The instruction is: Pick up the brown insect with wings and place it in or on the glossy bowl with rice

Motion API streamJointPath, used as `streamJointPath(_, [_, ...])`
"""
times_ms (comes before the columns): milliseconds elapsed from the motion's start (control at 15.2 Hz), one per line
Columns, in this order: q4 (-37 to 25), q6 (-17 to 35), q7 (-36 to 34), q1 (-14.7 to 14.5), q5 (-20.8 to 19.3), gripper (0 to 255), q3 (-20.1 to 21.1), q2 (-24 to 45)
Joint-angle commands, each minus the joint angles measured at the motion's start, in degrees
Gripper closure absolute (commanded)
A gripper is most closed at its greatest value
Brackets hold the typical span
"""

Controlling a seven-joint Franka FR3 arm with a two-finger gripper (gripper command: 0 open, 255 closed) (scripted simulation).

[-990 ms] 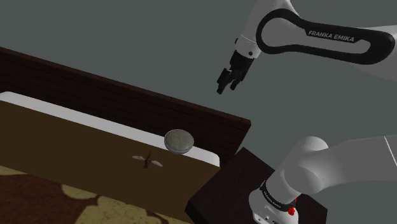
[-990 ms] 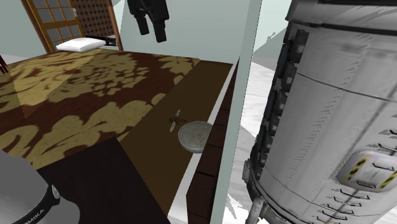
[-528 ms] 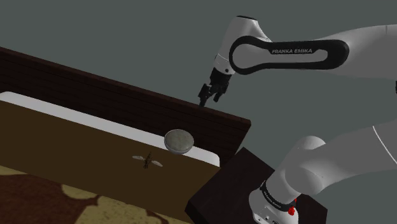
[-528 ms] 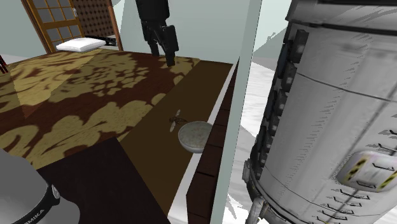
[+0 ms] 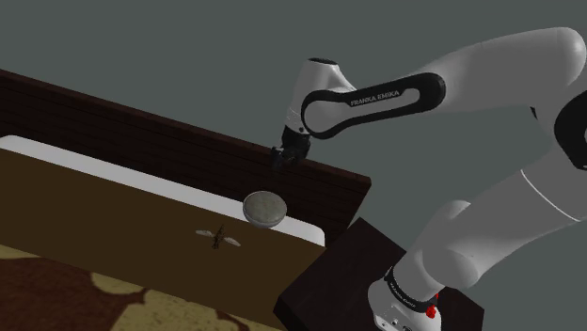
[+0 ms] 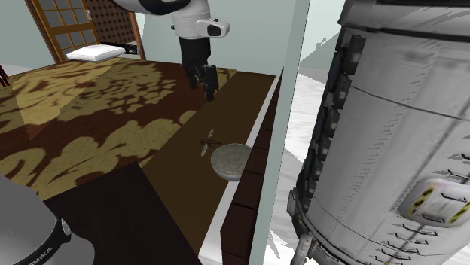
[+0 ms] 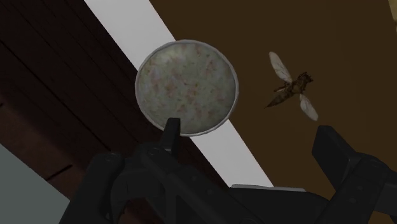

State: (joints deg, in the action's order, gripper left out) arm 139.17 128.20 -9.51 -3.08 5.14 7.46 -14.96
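Hanging open above the work surface, the black gripper (image 5: 280,158) has its two fingers spread wide and nothing between them. In the wrist view one fingertip (image 7: 170,127) stands in line with the bowl's near rim and the other (image 7: 329,141) stands out over the brown surface, below the insect. The hand points steeply down. In the shoulder view it hangs in front of the top edge of a dark slatted wooden board (image 5: 141,132), above the bowl and well apart from it. In the second exterior view the gripper (image 6: 208,86) hangs over the patterned brown and tan cover (image 6: 98,113), beyond the insect and the bowl.

From the hand the white wrist bends up into a forearm lettered FRANKA EMIKA (image 5: 381,97), which runs up toward the shoulder view's right. The arm then arches over at the top right and comes down in a curve to its base on the dark box stand (image 5: 343,273).

The round bowl (image 7: 187,87), filled with a speckled grey mass, sits at the edge of the flat brown surface (image 5: 113,202), over a white strip (image 7: 127,28) that runs along the wooden board. The brown winged insect (image 7: 289,87) lies flat on the brown surface just beside the bowl, not touching it, with its pale wings spread. A large grey cylinder (image 6: 384,135) fills the second exterior view's right.
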Motion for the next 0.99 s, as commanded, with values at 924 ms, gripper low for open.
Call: streamJointPath(924, [-13.7,17.6,-7.9,-4.2,-3.5,0,3.2,34.3])
